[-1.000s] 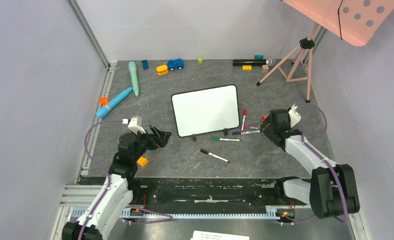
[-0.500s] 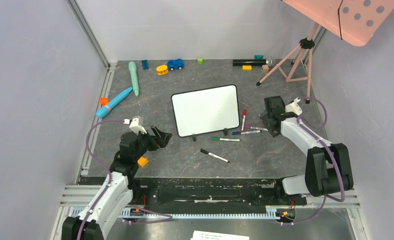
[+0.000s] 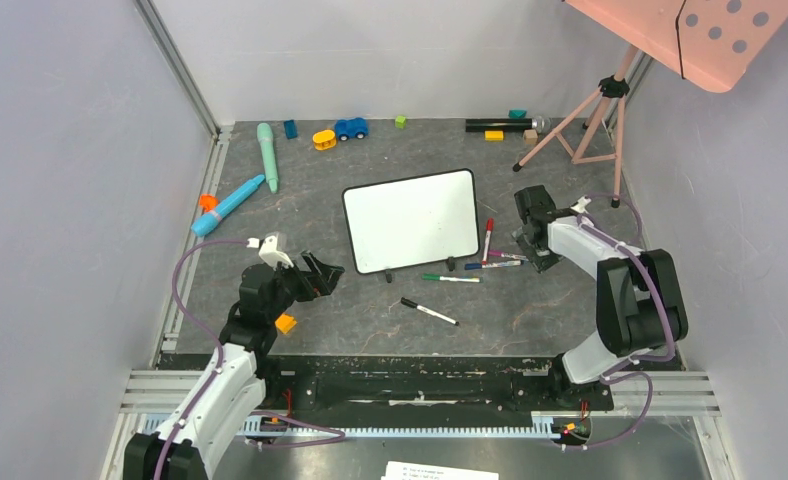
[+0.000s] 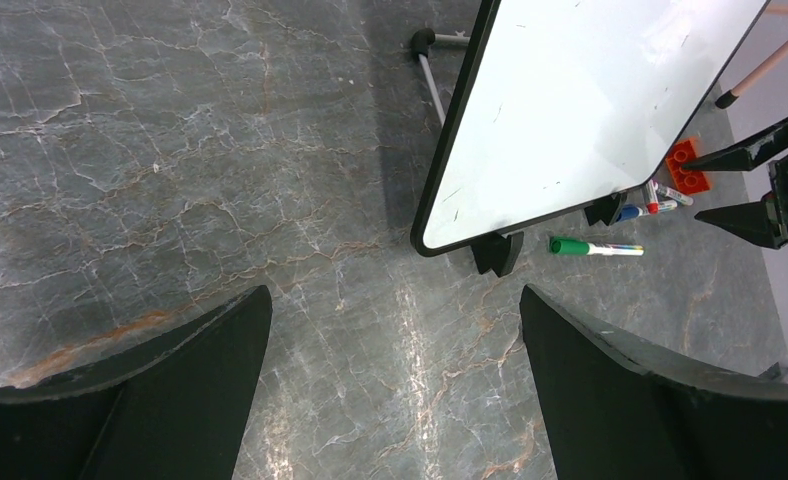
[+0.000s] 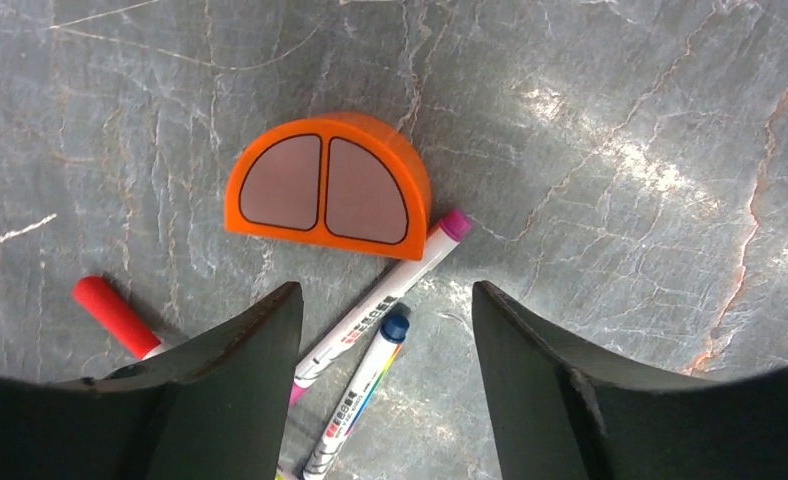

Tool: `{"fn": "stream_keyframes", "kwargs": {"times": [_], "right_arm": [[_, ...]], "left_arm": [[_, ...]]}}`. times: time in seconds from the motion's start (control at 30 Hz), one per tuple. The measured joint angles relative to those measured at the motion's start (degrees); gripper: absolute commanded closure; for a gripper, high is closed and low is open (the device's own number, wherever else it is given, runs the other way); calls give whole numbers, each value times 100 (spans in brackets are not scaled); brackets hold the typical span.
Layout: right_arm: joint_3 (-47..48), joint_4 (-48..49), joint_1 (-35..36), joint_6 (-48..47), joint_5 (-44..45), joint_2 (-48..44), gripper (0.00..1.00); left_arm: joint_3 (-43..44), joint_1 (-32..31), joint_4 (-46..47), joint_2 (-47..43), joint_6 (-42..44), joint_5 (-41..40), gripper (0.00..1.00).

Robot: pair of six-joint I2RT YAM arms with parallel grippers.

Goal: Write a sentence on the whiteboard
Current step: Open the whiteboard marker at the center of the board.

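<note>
Well, the right gripper (image 5: pixel 385 292) hangs spread wide over the pink pen (image 5: pixel 412 262), likely to grab it, the left gripper (image 4: pixel 395 300) is spread too, and the blank whiteboard (image 3: pixel 410 220) stands between them.

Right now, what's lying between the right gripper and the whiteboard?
In the top external view, a red marker lies between the right gripper and the whiteboard, with two more markers beside it.

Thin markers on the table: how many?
5: red marker, pink marker and blue marker right of the whiteboard; green marker and black marker nearer the arms. Others may be hidden.
</note>
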Motion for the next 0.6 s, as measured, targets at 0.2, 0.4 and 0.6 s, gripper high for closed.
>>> {"fn": "stream_keyframes", "kwargs": {"times": [0.2,0.4,0.6], "right_arm": [[107,-109,0,168,140,315,52],[140,-83,20,267,275,529,84],[-7,160,17,289,492,435,100]], "left_arm": [[0,0,0,-22,0,-4,0],[0,0,0,-22,0,-4,0],[0,0,0,-33,0,-4,0]]}}
